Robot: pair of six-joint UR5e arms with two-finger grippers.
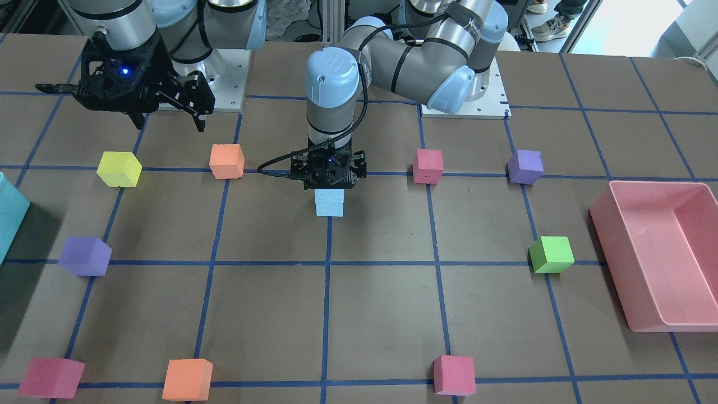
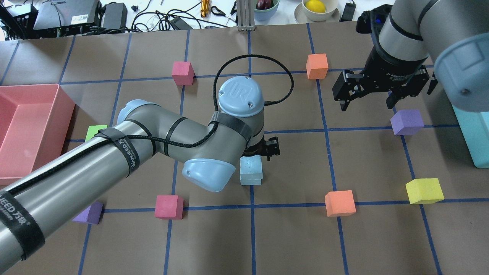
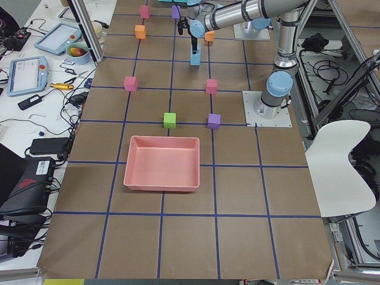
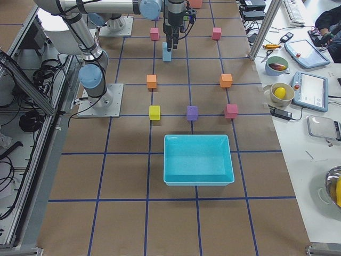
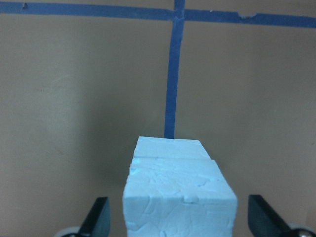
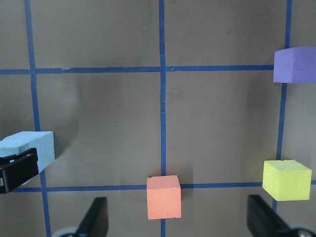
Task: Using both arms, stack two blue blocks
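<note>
Two pale blue blocks stand stacked near the table's middle: the upper blue block sits on the lower blue block, slightly offset. In the left wrist view the upper block fills the foreground with the lower block showing behind it. My left gripper hangs right over the stack, open, its fingers wide apart on either side and clear of the foam. My right gripper is open and empty, raised off to the side near the robot's base. The stack shows at the left edge of the right wrist view.
Around the stack lie an orange cube, a yellow cube, a pink cube, purple cubes and a green cube. A pink tray stands on my left, a teal container on my right.
</note>
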